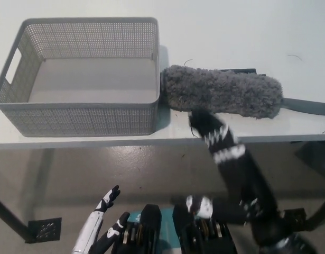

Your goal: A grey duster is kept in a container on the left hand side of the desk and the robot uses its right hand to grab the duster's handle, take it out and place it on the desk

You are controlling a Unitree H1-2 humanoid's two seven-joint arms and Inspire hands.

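I find the duster [223,94] lying left-to-right, its handle [308,106] well right of my right hand [206,126], whose closure I cannot tell through blur; left hand [105,208] rests low, open.

There is one white bench [231,32]. On it stand one grey mesh container [88,114] at the left and, at its right, one grey duster [220,92] with one dark handle [307,106]. One small flat dark thing [237,70] lies just at the far side of the duster. Two robot hands are in view: one white left hand [96,222] and one black right hand [209,129]. On the floor [151,169] I count two dark square plates: the left plate [43,230] and the right plate [295,217].
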